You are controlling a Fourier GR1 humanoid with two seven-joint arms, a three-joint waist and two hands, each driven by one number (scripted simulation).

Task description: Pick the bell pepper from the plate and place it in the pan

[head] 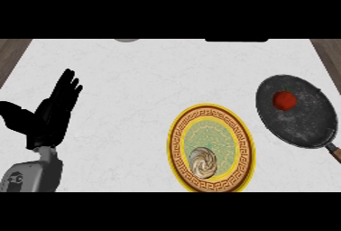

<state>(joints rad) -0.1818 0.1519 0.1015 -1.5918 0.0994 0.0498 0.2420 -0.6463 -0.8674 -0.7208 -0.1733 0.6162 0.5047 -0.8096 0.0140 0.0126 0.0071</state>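
A red bell pepper (pixel 285 100) lies inside the dark round pan (pixel 303 124) at the right of the counter. The pan's brown handle (pixel 335 153) points toward the lower right edge. A yellow plate (pixel 181 135) with an ornate brown rim and a green centre sits in the middle foreground; a round beige swirled object (pixel 204 162) rests on its near part. My left hand (pixel 50 115) stands at the left, fingers straight and pointing up, holding nothing. My right hand does not show.
The white marbled counter has wooden strips along its far left and far right corners. A grey round shape (pixel 126 39) and a dark flat shape (pixel 236 39) peek in at the far edge.
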